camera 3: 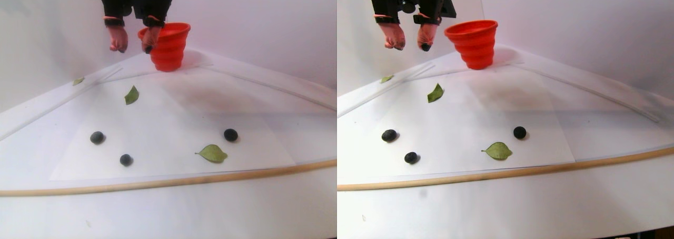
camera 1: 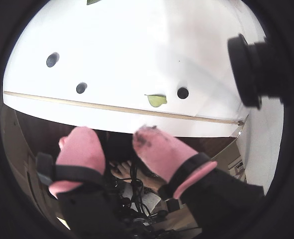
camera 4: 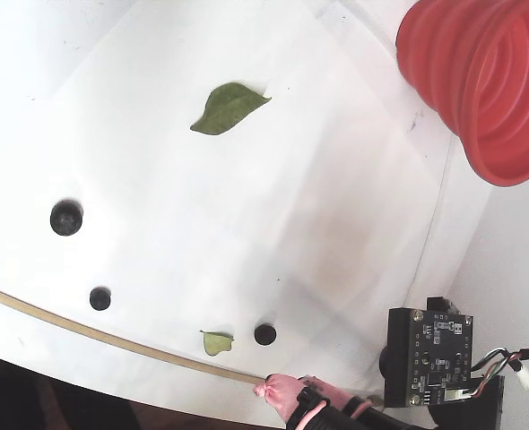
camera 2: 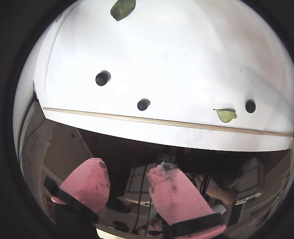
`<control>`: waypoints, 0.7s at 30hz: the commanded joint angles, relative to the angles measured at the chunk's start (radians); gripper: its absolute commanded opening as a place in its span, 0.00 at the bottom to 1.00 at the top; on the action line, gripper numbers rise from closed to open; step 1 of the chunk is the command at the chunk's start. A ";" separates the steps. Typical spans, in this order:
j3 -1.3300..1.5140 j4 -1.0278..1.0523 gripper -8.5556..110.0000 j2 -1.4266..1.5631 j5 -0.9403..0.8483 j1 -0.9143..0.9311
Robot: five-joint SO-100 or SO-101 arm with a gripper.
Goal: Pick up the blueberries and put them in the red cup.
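Blueberries: three dark berries lie loose on the white table [camera 4: 157,54] — one [camera 4: 66,218] far left in the fixed view, one [camera 4: 100,298] below it, one [camera 4: 265,334] near the wooden edge strip [camera 4: 85,331].
Red cup: the red cup [camera 4: 480,81] stands at the table's back, upright, well apart from the berries.
Gripper: the gripper [camera 3: 134,43] is raised above the table beside the cup, pink-padded fingers [camera 1: 79,147] spread apart; a dark spot at one fingertip may be dirt or a berry, too small to tell.
Leaves: one green leaf [camera 4: 229,106] mid-table, a smaller leaf [camera 4: 216,341] just beside the nearest berry.
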 commanded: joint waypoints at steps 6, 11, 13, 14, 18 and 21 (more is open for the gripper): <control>0.092 -0.054 0.20 0.052 0.023 -0.034; 0.150 -0.089 0.20 0.055 0.028 -0.037; 0.169 -0.100 0.20 0.048 0.032 -0.038; 0.179 -0.112 0.20 0.041 0.032 -0.040; 0.210 -0.158 0.20 0.002 0.049 -0.048; 0.221 -0.193 0.20 -0.046 0.066 -0.055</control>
